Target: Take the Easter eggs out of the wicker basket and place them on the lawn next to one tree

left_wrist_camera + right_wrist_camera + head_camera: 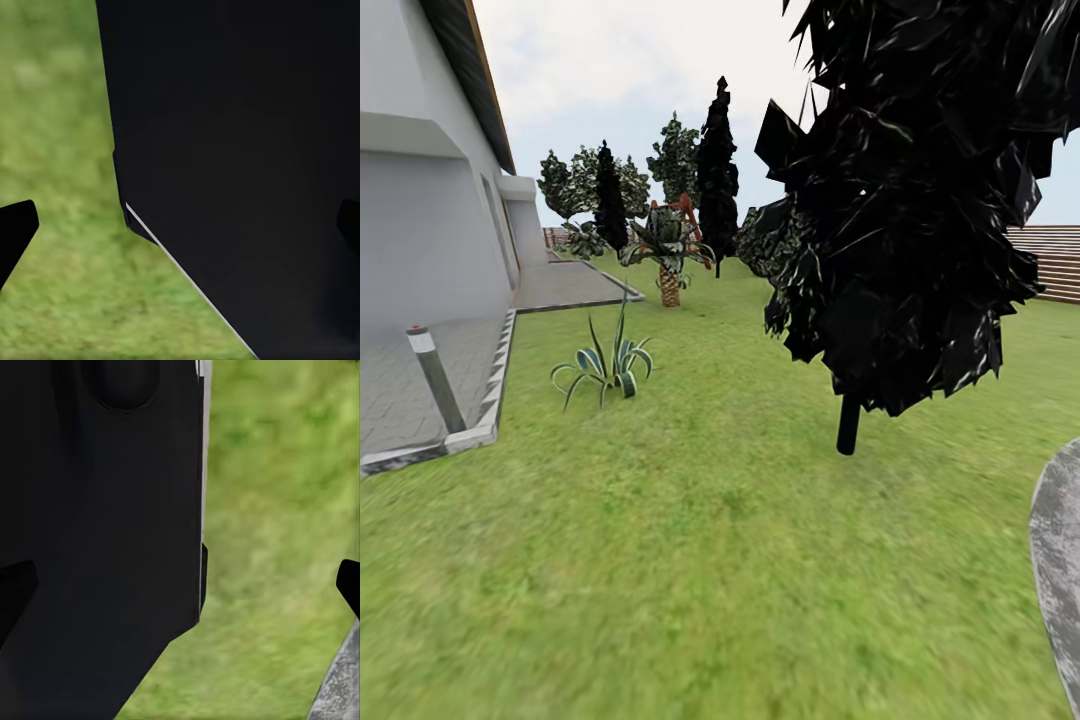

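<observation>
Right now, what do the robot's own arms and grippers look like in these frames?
In both wrist views the fingertips are plain matte black wedges at the frame edges. A large black body panel with a thin pale edge line sits beside them. No cables or markings show.

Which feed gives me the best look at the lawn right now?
The head view: the lawn spreads wide between the paved path and the dark tree. Both wrist views give blurred grass patches beside the robot's black body.

a broad matte black body panel with a thin pale edge line is seen; black fingertips are seen at the sides. a similar black panel bears a rounded recess.
</observation>
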